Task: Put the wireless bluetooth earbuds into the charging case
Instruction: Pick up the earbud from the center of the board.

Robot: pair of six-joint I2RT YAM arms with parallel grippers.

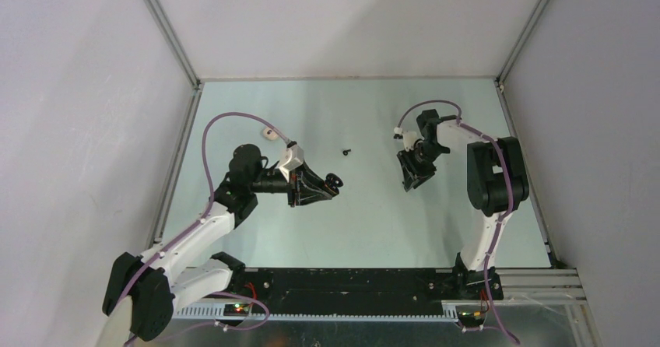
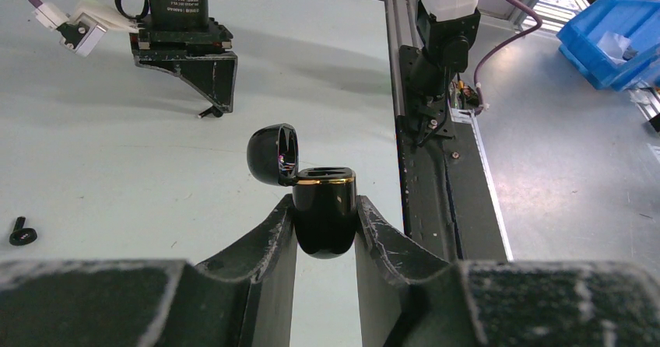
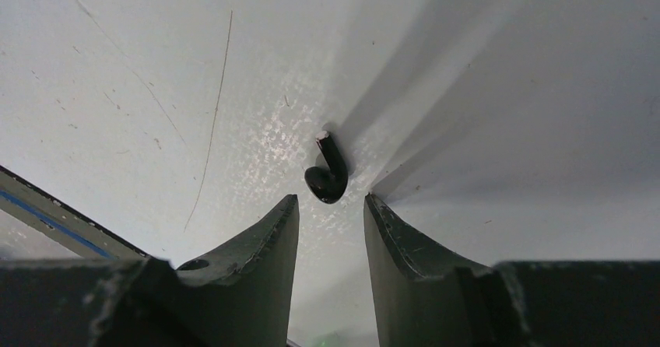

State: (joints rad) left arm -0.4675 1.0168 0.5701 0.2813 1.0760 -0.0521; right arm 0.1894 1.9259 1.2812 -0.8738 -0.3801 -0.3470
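My left gripper is shut on a glossy black charging case with a gold rim. The case is held well above the table with its lid hinged open, and it also shows in the top view. My right gripper is open and points down at the table. A black stemmed earbud lies on the table just beyond its fingertips; it also shows in the left wrist view. A second black earbud lies between the arms. No cream-white earbuds are in view.
The pale green table is fenced by aluminium rails and white walls. A blue bin stands off the table beyond the right arm's base. Purple cables loop over both arms.
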